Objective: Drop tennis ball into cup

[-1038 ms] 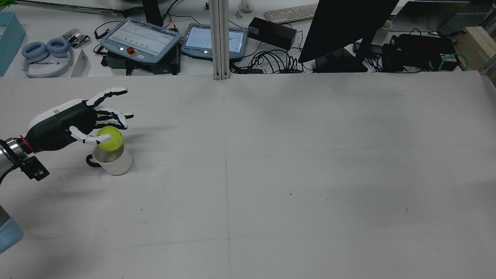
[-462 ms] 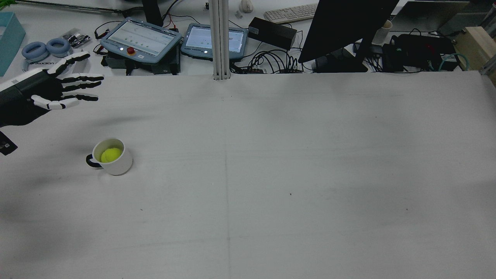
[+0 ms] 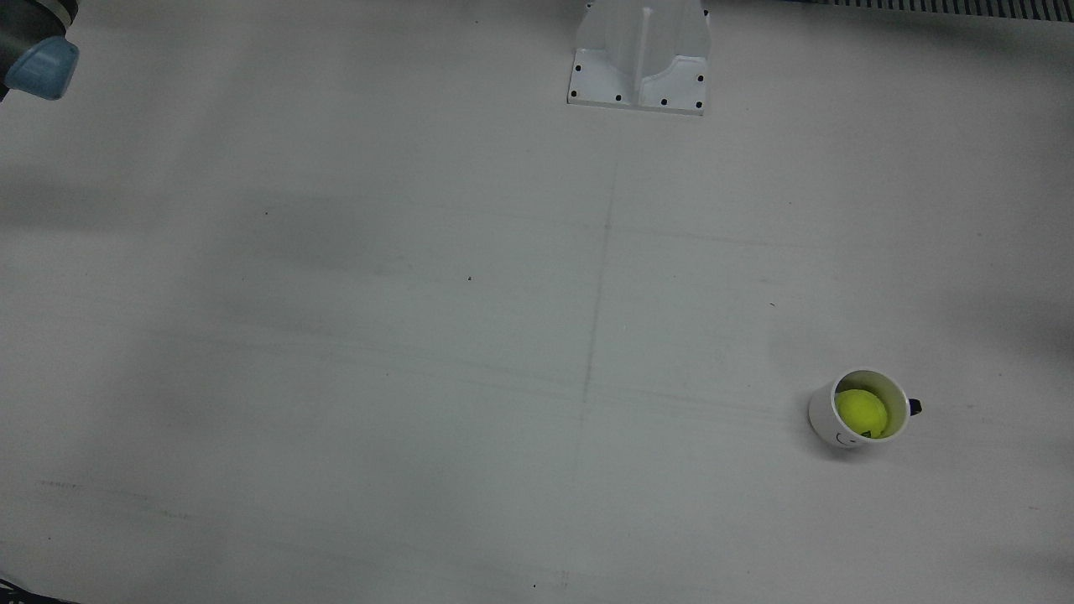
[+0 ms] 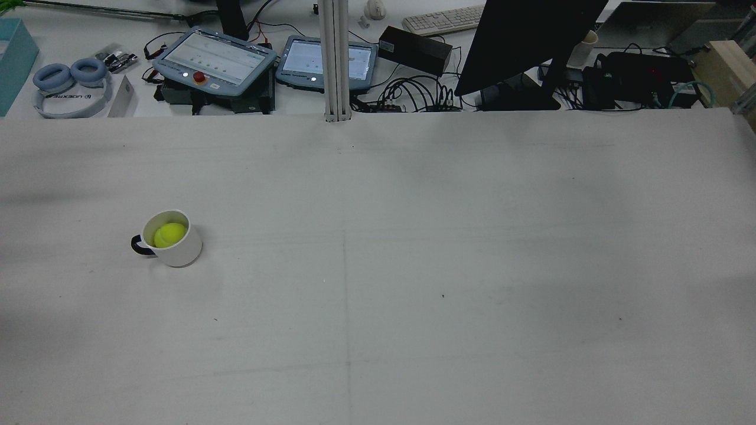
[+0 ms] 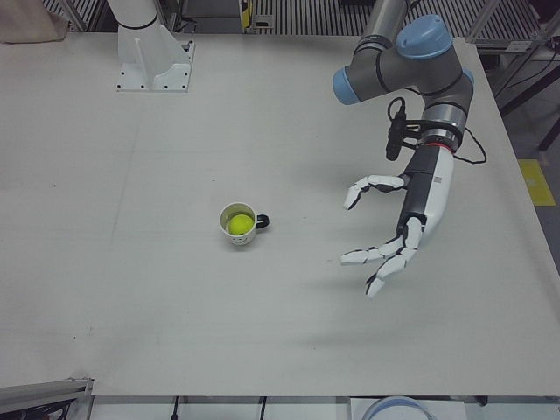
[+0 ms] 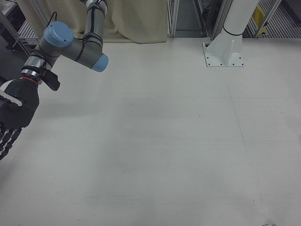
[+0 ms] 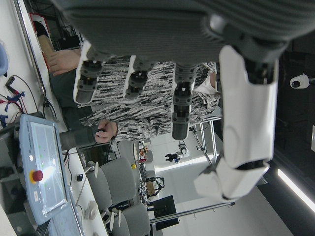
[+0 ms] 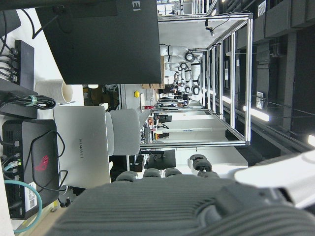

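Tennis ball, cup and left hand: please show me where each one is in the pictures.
tennis ball (image 3: 860, 411), front view, on its yellow top
cup (image 4: 184, 251), rear view, on its white outer wall
left hand (image 5: 418, 210), left-front view, on its back

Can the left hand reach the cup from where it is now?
Probably yes. The left hand is open and hangs beside the cup, and only bare table lies between them. The ball sits inside the cup.
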`<state>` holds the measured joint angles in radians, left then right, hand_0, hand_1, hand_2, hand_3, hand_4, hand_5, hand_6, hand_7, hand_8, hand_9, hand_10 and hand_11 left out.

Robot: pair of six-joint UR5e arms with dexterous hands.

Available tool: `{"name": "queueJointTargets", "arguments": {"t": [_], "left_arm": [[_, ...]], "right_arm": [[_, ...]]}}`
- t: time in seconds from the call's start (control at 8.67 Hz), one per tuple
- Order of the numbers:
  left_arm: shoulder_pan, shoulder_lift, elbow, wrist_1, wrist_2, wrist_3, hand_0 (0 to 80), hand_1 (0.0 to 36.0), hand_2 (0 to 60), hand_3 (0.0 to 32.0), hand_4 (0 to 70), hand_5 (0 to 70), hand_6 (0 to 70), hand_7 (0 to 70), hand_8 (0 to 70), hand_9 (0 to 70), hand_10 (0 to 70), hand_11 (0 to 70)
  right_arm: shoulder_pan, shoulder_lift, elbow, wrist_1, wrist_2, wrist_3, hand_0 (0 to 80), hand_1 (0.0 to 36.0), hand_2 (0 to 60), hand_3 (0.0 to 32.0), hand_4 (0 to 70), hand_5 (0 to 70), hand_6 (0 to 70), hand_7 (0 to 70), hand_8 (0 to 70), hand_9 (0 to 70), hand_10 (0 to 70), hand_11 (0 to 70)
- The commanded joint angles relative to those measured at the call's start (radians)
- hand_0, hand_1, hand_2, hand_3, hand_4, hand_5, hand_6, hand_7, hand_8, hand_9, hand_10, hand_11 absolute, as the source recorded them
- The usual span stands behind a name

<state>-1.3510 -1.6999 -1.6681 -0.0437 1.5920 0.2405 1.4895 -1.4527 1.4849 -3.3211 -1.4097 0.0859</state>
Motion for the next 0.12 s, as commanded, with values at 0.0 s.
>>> {"name": "queueJointTargets", "arguments": {"t": [0.0], "left_arm": [[-0.043,0.008,0.06,-0.013,0.0,-0.006,64.8,33.2,34.6,32.0,0.0,20.2,37.9,14.2,20.3,6.2,11.5,19.6]], "right_arm": [[0.0,0.0,0.0,0.0,0.0,0.0,0.0,0.0,0.0,0.0,0.0,0.0,0.0,0.0,0.0,0.0,0.0,0.0]]}}
